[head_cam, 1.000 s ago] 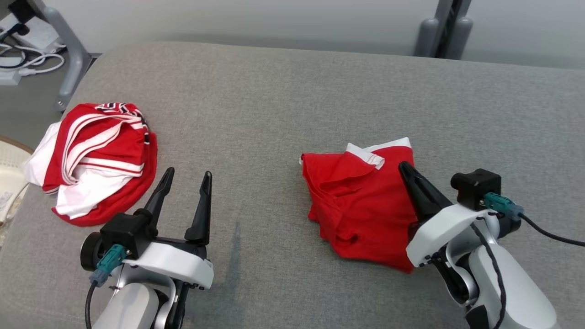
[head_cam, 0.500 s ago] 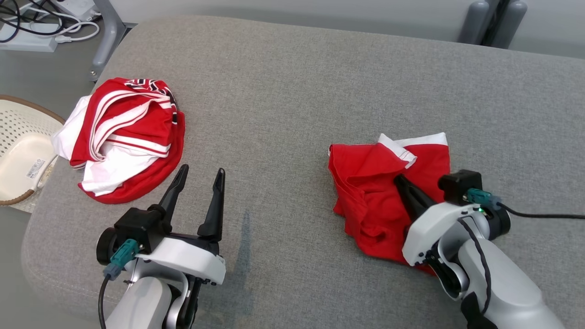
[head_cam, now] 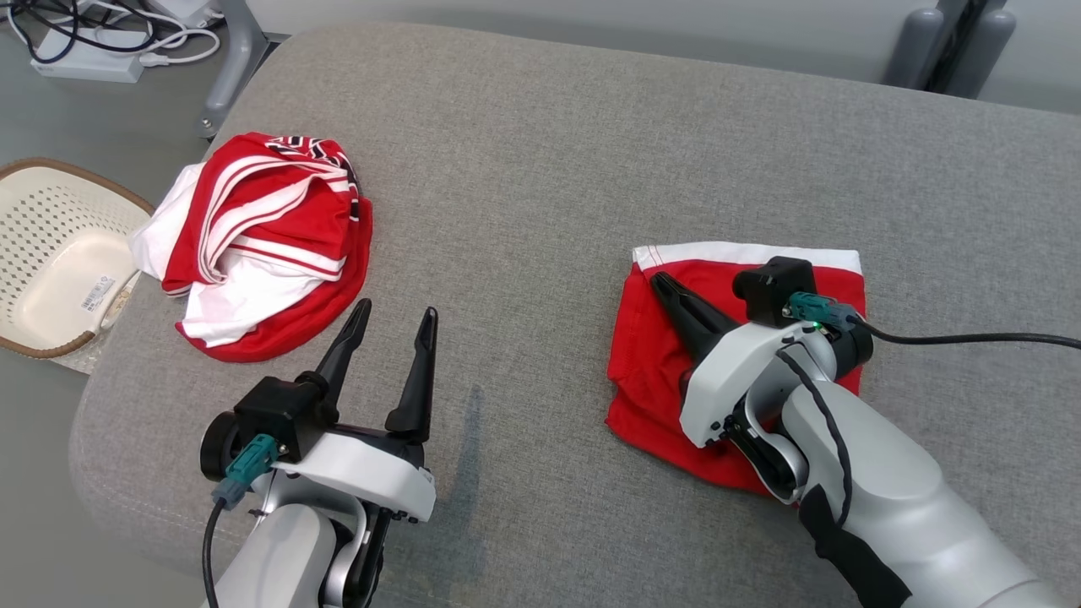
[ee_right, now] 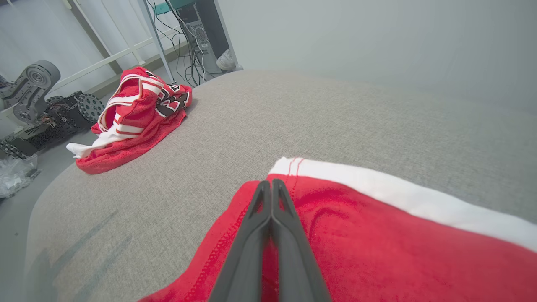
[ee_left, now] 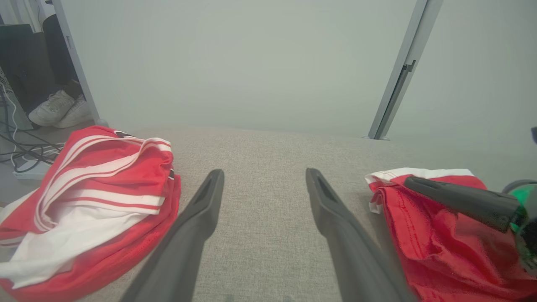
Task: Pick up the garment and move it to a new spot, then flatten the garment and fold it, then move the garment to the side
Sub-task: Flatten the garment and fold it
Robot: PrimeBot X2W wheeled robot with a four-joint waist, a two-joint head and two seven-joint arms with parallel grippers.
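Fingers [ee_right: 293, 260] of the right hand [head_cam: 660, 280] were pressed together and lay across the top of the folded red garment with a white band along its far edge [head_cam: 646, 371], tips pointing at its far left corner. That garment lay on the right half of the wide grey fabric cushion [head_cam: 540, 169], towards the front. The left hand [head_cam: 396, 311] was held over bare cushion with its two dark fingers spread wide, holding nothing, well apart from the folded garment. Just beyond it, at the cushion's left edge, sat a crumpled red-and-white striped jersey [head_cam: 270, 245]. Off the cushion, on the floor further left, stood a cream perforated plastic basket with a brown rim [head_cam: 42, 224]; a white barcode label [head_cam: 97, 293] lay on its inner bottom.
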